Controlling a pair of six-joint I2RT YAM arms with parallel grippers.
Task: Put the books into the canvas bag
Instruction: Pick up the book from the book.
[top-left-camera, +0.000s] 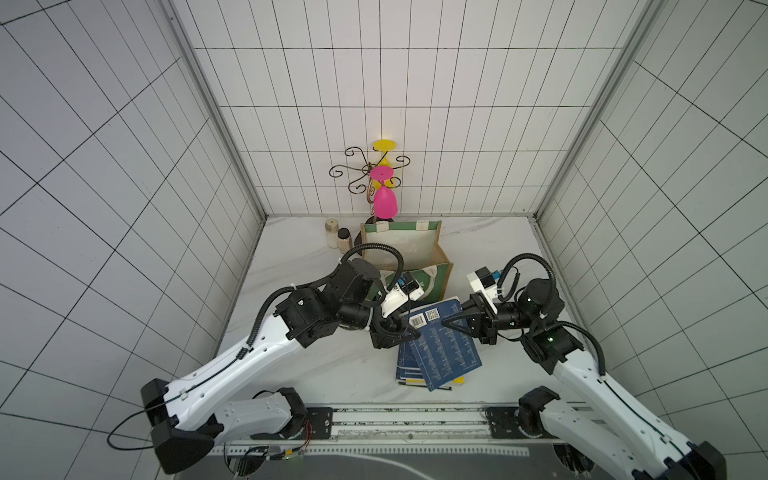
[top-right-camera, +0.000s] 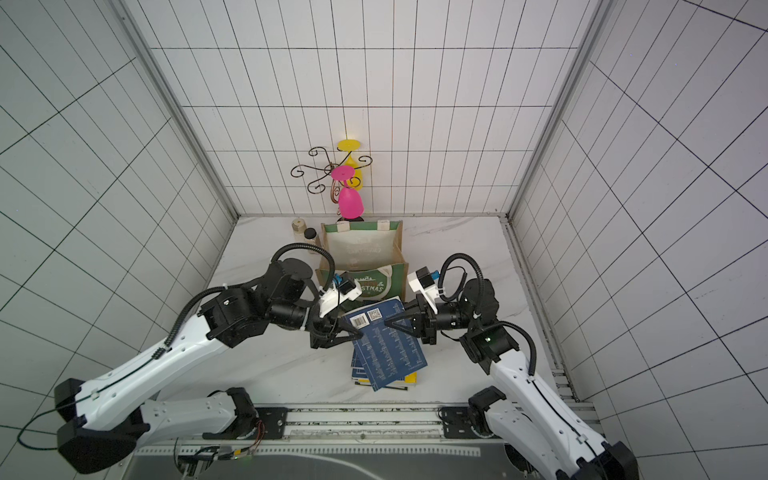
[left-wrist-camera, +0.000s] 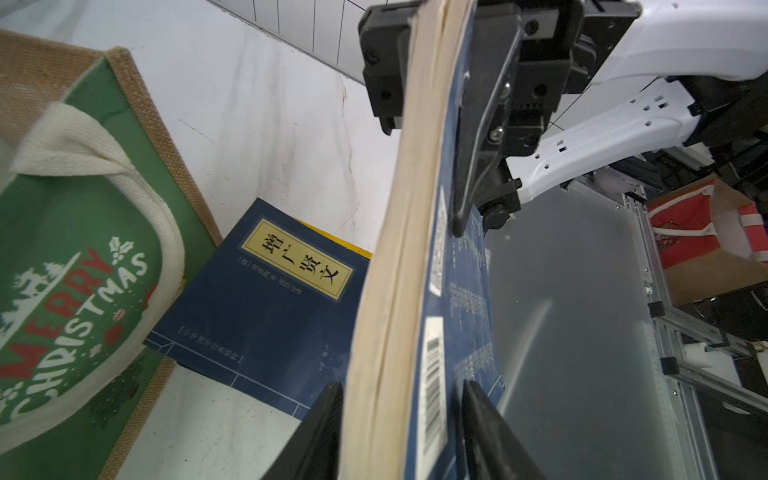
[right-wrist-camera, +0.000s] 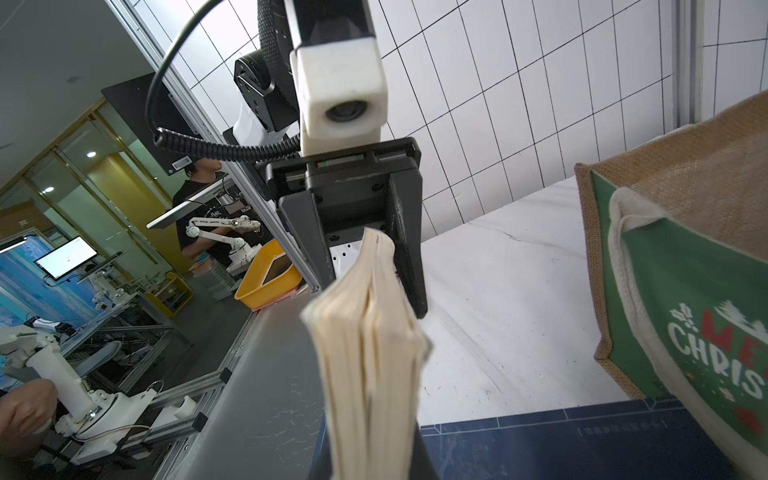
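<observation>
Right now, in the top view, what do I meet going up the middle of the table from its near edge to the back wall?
pile of books → bag → pink glass → yellow glass

1. A robotics lab: white grid-lined wall panels on an aluminium frame enclose the tabletop.
2. Beyond it, benches carry other small white robot arms, a monitor and a person working.
</observation>
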